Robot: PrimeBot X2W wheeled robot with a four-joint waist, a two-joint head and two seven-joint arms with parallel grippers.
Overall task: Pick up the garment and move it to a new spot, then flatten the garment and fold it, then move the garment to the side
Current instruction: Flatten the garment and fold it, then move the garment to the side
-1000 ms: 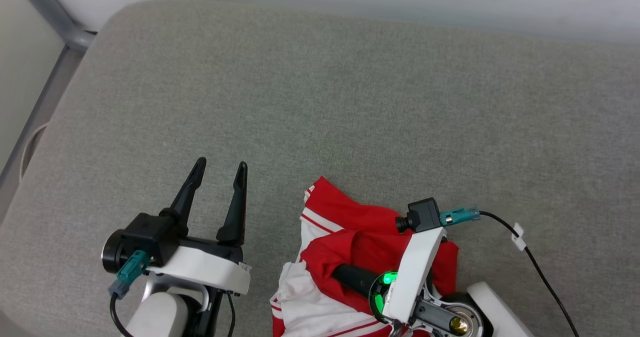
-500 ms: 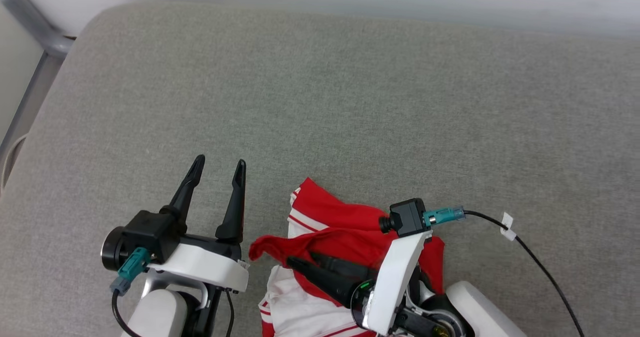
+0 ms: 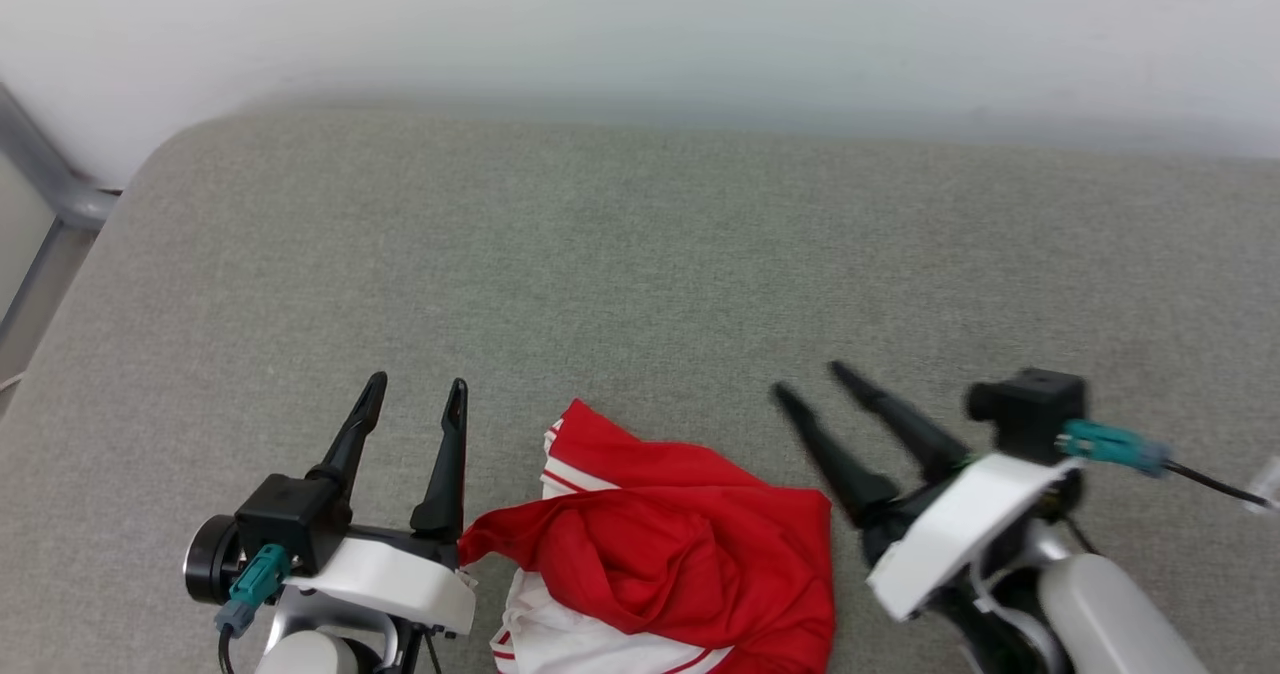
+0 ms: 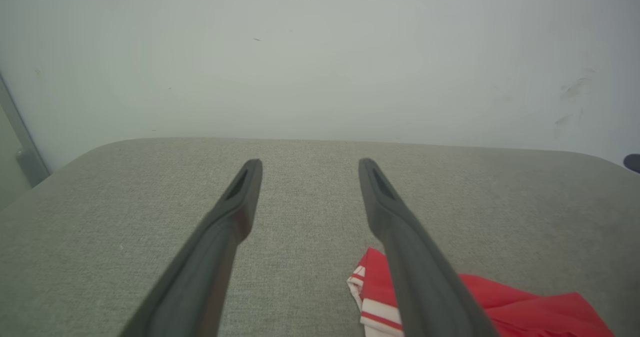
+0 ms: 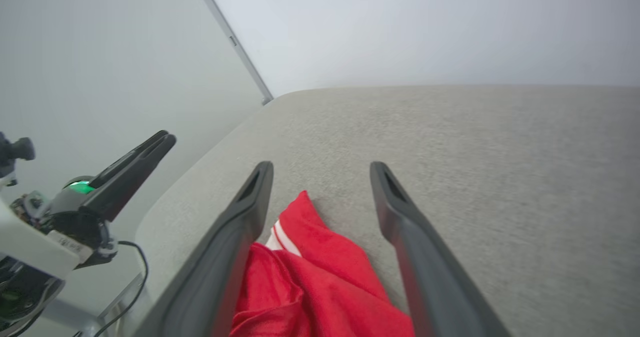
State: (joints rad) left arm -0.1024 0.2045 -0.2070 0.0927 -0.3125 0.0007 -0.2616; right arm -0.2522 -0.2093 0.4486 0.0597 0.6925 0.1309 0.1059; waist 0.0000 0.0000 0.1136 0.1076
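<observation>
Flanking limp, light garment (image 3: 680, 554) with left end effector (image 3: 415, 394) and right end effector (image 3: 805, 378), both spread, empty.

Garment (image 3: 680, 544) on the cushion (image 3: 640, 254) (near edge), between left hand (image 3: 418, 384) and right hand (image 3: 809, 378)

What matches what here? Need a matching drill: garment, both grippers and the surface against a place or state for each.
Things:
1. garment
2. left gripper
3. right gripper
4. grey padded surface

Places or states:
A. open and empty, on the robot's right of the red cloth
B. crumpled, lying loose, held by nothing
C. open and empty, on the robot's left of the red cloth
D. lies under everything, reaching back to the pale wall

Pairs: 1-B, 2-C, 3-A, 4-D
</observation>
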